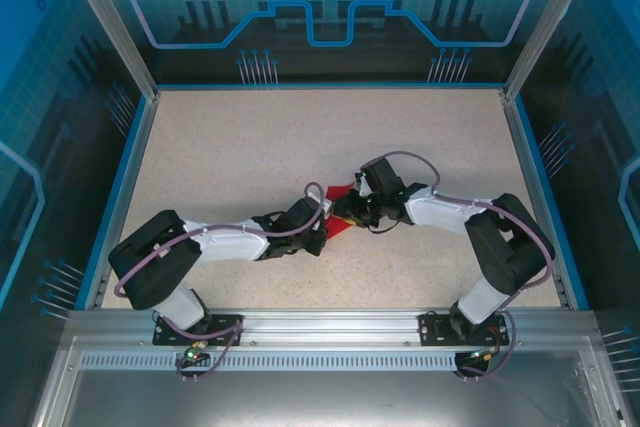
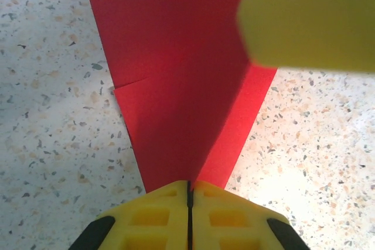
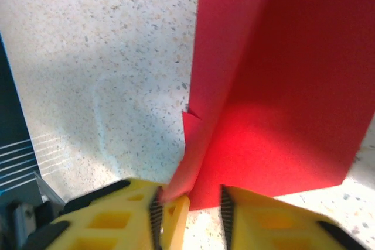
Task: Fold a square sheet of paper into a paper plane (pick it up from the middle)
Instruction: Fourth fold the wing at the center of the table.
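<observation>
One paper (image 2: 176, 57) edge sits clamped in left tool (image 2: 189, 188).

Square sheet of paper (image 2: 176, 74): thin red paper, matt and smooth, sharply creased.
Bench (image 2: 47, 115): pale speckled top, stone-like, smooth with a faint sheen.
Left claw (image 2: 189, 188): yellow plastic, matt, moulded with recesses.
Right claw (image 3: 190, 196): same yellow plastic, dark toothed inner faces.
Arm shells (image 1: 230, 239): white and black plastic, lightly glossy.
Front rail (image 1: 320, 322): bare metal, brushed look.
</observation>
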